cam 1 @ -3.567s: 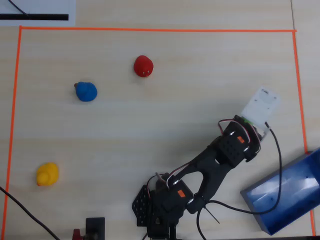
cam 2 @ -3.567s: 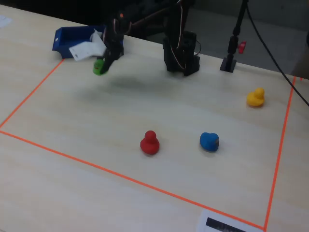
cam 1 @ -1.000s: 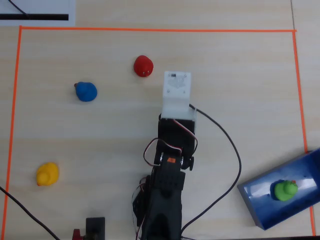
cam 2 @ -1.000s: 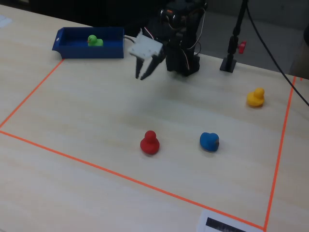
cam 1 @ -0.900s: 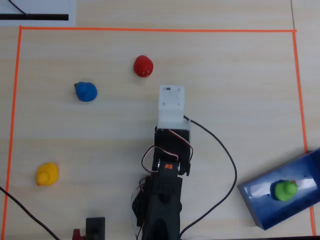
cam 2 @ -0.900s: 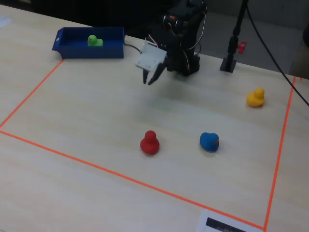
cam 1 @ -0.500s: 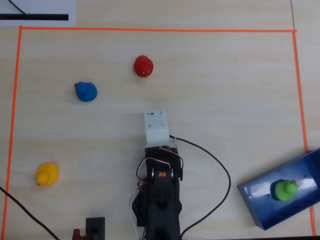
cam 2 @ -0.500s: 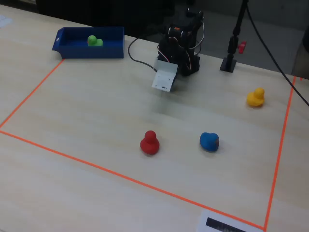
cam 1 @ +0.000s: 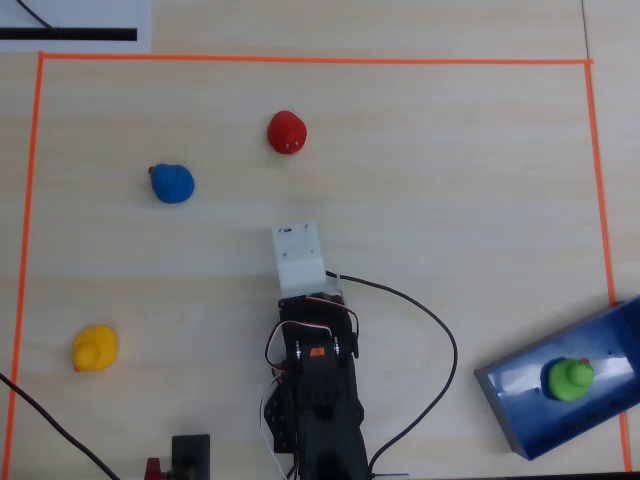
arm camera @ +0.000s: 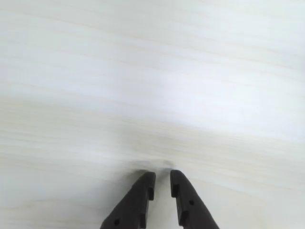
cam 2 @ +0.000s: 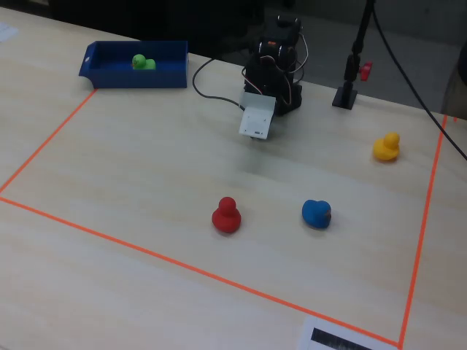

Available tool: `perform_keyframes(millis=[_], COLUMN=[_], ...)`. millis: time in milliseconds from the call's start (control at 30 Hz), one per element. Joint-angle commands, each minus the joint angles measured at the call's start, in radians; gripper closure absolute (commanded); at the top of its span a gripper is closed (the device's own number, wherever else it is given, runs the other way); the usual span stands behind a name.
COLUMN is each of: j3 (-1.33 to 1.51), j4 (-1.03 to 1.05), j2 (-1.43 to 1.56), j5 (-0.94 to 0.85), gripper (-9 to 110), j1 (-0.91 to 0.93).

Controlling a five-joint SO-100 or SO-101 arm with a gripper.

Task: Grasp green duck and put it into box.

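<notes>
The box (cam 1: pixel 520 410) is cut off at the overhead view's corner. The bright green duck (cam 1: pixel 568 380) sits inside it, well away from the jaws, which are narrowed, nearly closed, empty over bare counter (arm camera: pixel 152 86).

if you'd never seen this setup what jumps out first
The bright toy ducks scattered inside the orange tape border: a red duck and a blue duck toward the top of the overhead view, a yellow duck at lower left. Then the green duck sitting in the dark blue box at lower right. The black arm is folded at the bottom centre, its hand nearly closed over bare table.
</notes>
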Motion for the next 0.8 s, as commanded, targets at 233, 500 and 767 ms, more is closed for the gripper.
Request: perform_keyframes(millis=[233,500,767], j3=[0.002,0.002,0.002], j4=[0.031,0.031,0.031], j2=[0.0,0.0,0.0], j5=[0.008,0.008,0.008], gripper=[99,98,97], j1=[0.0,0.0,0.0])
